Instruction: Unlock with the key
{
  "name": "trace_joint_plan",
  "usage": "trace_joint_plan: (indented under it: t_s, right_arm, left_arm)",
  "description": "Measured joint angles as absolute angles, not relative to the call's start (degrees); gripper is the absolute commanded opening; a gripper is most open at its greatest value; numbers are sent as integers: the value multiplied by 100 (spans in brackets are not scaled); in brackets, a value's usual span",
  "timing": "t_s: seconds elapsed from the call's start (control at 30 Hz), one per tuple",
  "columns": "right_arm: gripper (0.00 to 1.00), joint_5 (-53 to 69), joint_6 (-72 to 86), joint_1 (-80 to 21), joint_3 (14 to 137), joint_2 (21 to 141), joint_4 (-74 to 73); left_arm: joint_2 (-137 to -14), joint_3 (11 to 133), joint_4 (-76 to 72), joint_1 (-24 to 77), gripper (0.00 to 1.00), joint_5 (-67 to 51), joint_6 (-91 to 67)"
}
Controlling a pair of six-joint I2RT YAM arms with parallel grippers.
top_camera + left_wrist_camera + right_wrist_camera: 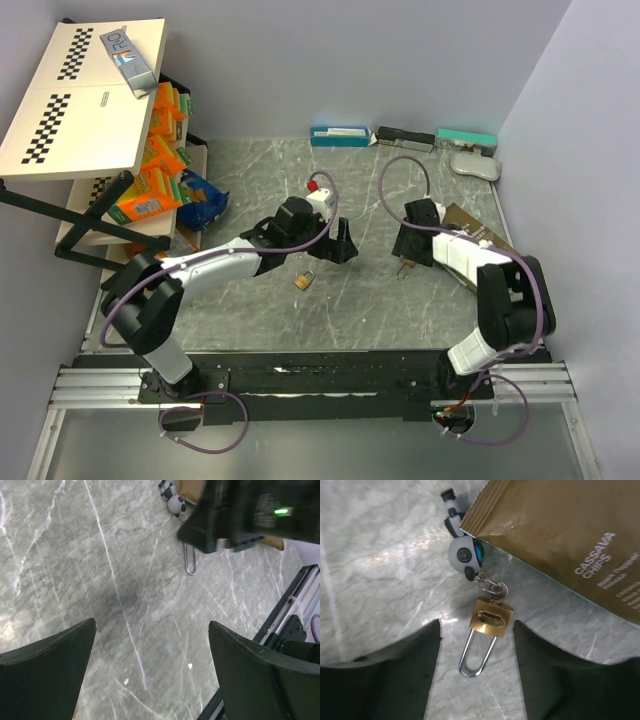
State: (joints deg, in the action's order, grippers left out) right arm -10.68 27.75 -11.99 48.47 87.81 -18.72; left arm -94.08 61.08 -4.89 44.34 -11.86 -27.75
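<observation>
A brass padlock (491,619) with a long steel shackle lies flat on the marble table. A key (496,589) sits in its keyhole, on a ring with a grey-and-blue round charm (463,556). My right gripper (477,630) is open just above it, one finger on each side of the shackle, touching nothing. In the top view the right gripper (408,255) covers most of this lock. My left gripper (343,245) is open and empty to its left. The left wrist view shows the shackle (190,561) ahead. A second small brass padlock (303,279) lies near the left gripper.
A brown cassava chips bag (570,535) lies against the charm, under the right arm. A shelf of orange snack packs (160,165) stands at far left under a checkered board (85,95). Boxes (340,135) line the back wall.
</observation>
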Motion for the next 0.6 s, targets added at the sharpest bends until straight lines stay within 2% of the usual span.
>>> trace_joint_plan:
  t_s: [0.33,0.37,0.53,0.6]
  right_arm:
    - [61,-1522,3159,-1293,5218,9174,-2672]
    - [58,-1544,3181,-1293,5306,9218,-2746]
    - [57,-1610,3275,-1293,5638,9544,-2877]
    - [53,-1640,3299,-1293,5706,9642,-2963]
  left_arm:
    - [-8584,5642,-515,4434,99,-1131,-2816]
    - [-8562,5634,-510,4434,99,-1131,-2821]
    - [-8493,5625,-497,4434,99,-1131,-2823]
    - [-8418,5612,-495,4434,99,-1131,-2825]
